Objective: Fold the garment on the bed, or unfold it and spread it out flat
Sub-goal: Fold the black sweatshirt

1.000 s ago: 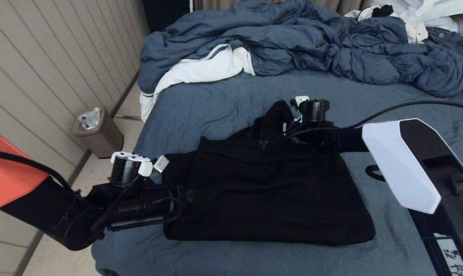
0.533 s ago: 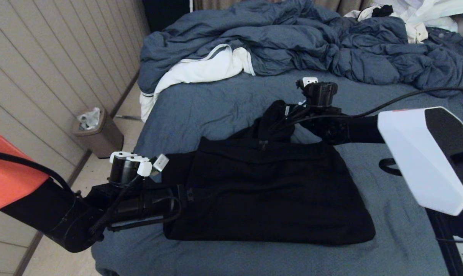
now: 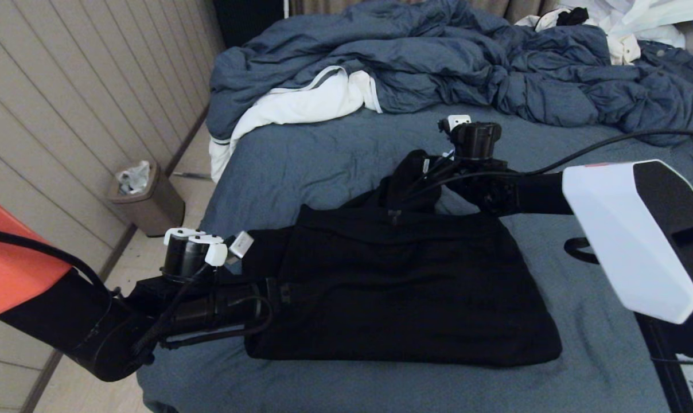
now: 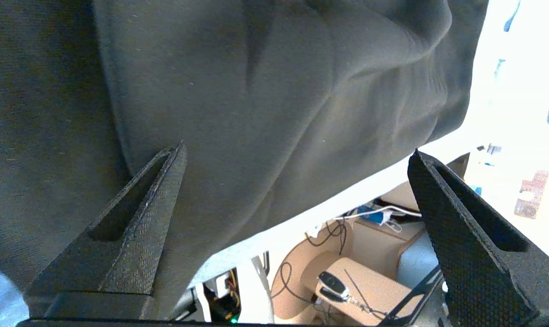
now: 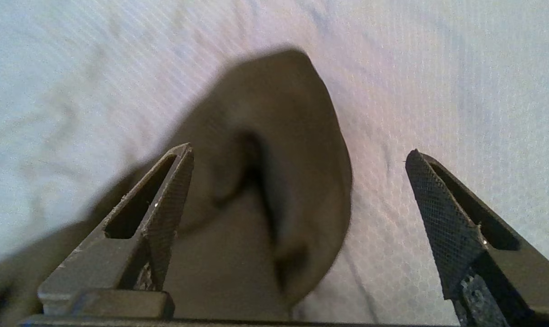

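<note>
While the hoodie (image 3: 404,287) is lying folded into a rough rectangle on the near part of the bed (image 3: 323,155), its hood is bunching up into a small peak at the far edge, just left of the right gripper (image 5: 297,156). That gripper is hanging above the hood with its jaws spread wide and gripping nothing; in the right wrist view the dark hood is showing between the two fingers (image 5: 165,200), with pale sheet around it. The left gripper (image 4: 297,152) is sitting at the hoodie's left edge, near the left side of the mattress, with its jaws also spread wide and empty; the left wrist view is showing dark fabric stretching across the space between its fingers (image 4: 142,218), one finger lying over the cloth. A rumpled blue-grey duvet (image 3: 438,63) with a white lining is piling up across the far end of the bed, and some white clothing (image 3: 627,23) is lying at the far right corner. On the floor to the left, beside the panelled wall (image 3: 65,103), a small bin (image 3: 146,201) is standing.
</note>
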